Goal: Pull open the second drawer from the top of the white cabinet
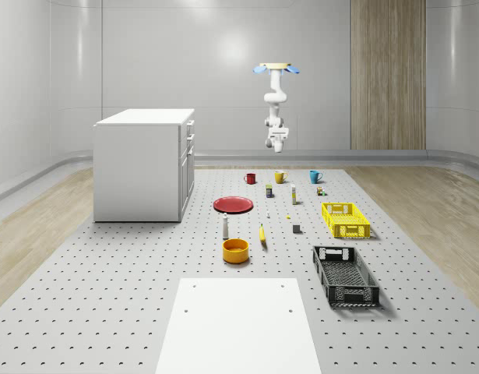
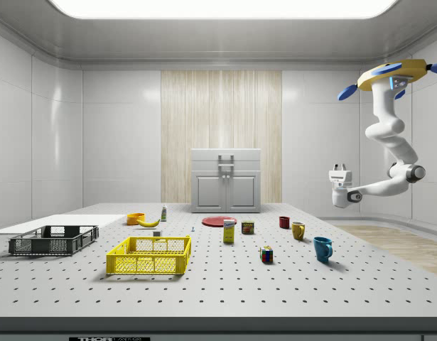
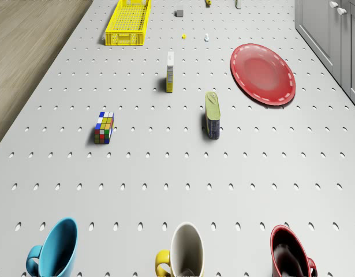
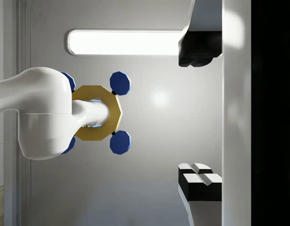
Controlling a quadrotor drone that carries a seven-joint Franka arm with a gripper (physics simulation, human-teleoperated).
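Observation:
The white cabinet (image 1: 142, 164) stands on the perforated table at the whole-scene view's left, its drawer fronts and handles facing right. The second drawer (image 1: 190, 143) is closed; from the side, the cabinet (image 2: 226, 181) sits at the table's far end. The drone (image 1: 276, 68) hovers high above the table's far edge, behind the row of mugs and well right of the cabinet. Its arm hangs down with the gripper (image 1: 277, 144) in mid-air, far from the handles. In the wrist view the gripper (image 4: 200, 115) is open with nothing between its fingers (image 4: 199, 181), and it looks up at the drone body (image 4: 95, 113).
A red plate (image 1: 233, 204) lies near the cabinet's front. Red (image 1: 250, 178), yellow (image 1: 280, 177) and blue (image 1: 315, 176) mugs line the far edge. A yellow crate (image 1: 346, 219), black crate (image 1: 345, 274), orange bowl (image 1: 235, 250), banana (image 1: 262, 234) and small items (image 3: 104, 127) fill the middle.

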